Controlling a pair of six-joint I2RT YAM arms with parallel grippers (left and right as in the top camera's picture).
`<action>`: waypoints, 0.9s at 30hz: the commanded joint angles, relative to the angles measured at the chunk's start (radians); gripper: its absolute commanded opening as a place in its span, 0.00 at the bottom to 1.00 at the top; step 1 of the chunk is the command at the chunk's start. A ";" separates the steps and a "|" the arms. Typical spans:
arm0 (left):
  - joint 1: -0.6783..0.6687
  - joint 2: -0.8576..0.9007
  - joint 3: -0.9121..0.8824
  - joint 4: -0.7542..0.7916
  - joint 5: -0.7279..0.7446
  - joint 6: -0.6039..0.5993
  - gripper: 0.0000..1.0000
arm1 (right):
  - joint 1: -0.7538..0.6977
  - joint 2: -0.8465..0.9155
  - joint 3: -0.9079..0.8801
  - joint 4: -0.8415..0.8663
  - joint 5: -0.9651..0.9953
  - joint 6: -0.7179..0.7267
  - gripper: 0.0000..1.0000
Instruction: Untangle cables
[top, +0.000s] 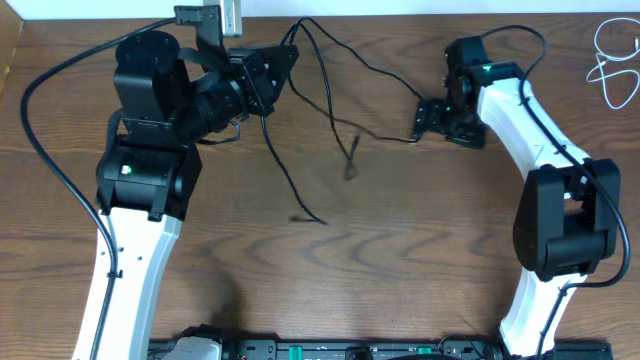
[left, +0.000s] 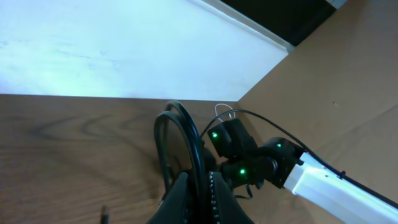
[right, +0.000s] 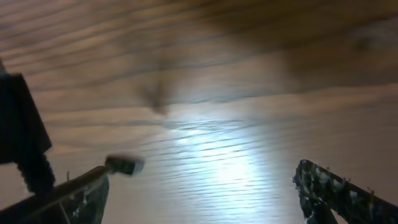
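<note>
Black cable (top: 352, 150) is the thing to watch: it spans the upper middle of the overhead view, between the two arms. At upper left, the left gripper (top: 268, 85) is clamped together on a bunch of its loops, and the left wrist view shows the cord arching out from between the closed fingers. From there one strand climbs to the top edge and slopes down to the right. Another runs right through a small snarl in mid-frame, and a loose tail drops toward the lower middle of the desk (top: 400, 270). Its long axis therefore lies roughly left to right, and its far end reaches the right gripper (top: 428, 122), right of centre. That gripper's fingers stand wide apart and pinch nothing. In its wrist view a small plug (right: 124, 165) on thin cord sits just beside the finger at the left of the frame, blurred. I judge the right arm the nearer one to take that end and draw it away from the left arm, with the snarl between them the likely snag. White cable (top: 607, 68) lies coiled at far upper right, well apart from the black one.
</note>
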 joint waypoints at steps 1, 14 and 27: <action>0.019 -0.011 0.005 0.008 -0.006 -0.001 0.08 | -0.033 -0.007 -0.009 -0.018 0.128 0.010 0.92; 0.024 -0.008 0.005 -0.142 -0.005 0.056 0.07 | -0.172 -0.008 0.010 -0.039 0.154 -0.079 0.92; 0.025 -0.006 0.005 -0.173 -0.035 0.142 0.07 | -0.397 -0.009 0.105 -0.079 -0.322 -0.344 0.99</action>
